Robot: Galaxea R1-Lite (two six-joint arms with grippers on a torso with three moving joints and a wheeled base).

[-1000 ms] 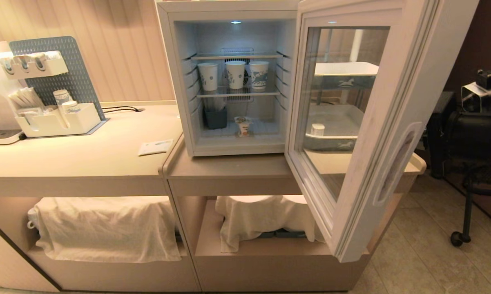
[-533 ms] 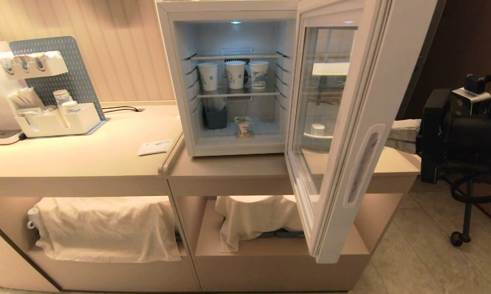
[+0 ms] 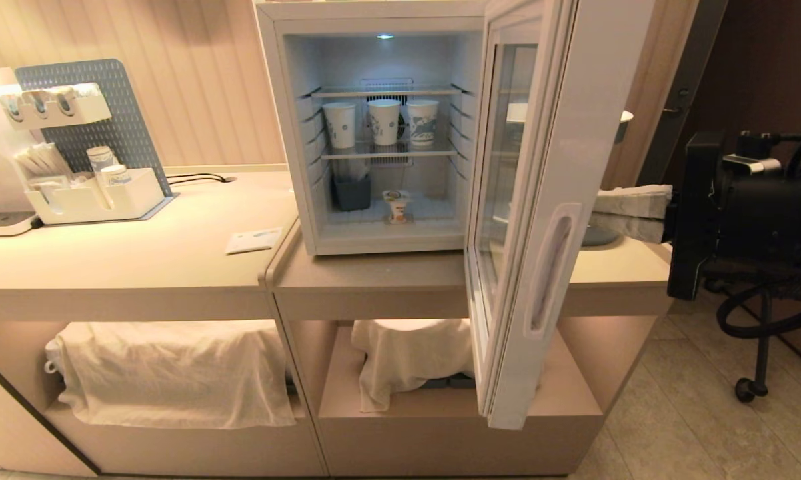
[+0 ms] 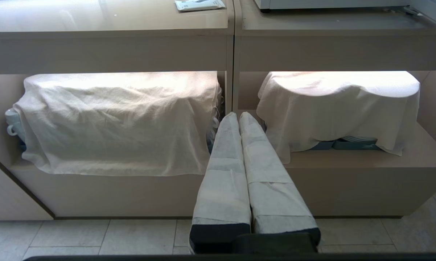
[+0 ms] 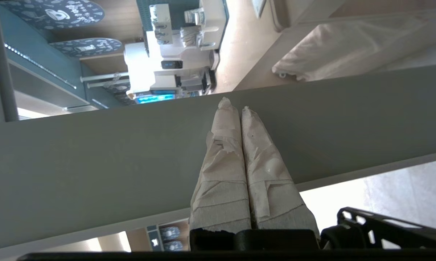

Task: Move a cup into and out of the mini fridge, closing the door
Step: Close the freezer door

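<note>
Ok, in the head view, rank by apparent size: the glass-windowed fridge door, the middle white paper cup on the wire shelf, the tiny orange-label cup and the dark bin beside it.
1. Pale glass-windowed door, though nearest the camera.
2. Dark bin and middle white paper cup: too alike to rank.
3. Tiny orange-label cup.

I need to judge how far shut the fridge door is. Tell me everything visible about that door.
The door is a white-framed panel with a large glass window and a long recessed grip on its edge. It hangs upright on hinges at the mini fridge's right side, about half open, its edge towards the camera. The right claw, shut and wrapped in pale tape, is at its grey outer face with its tips against it.
</note>
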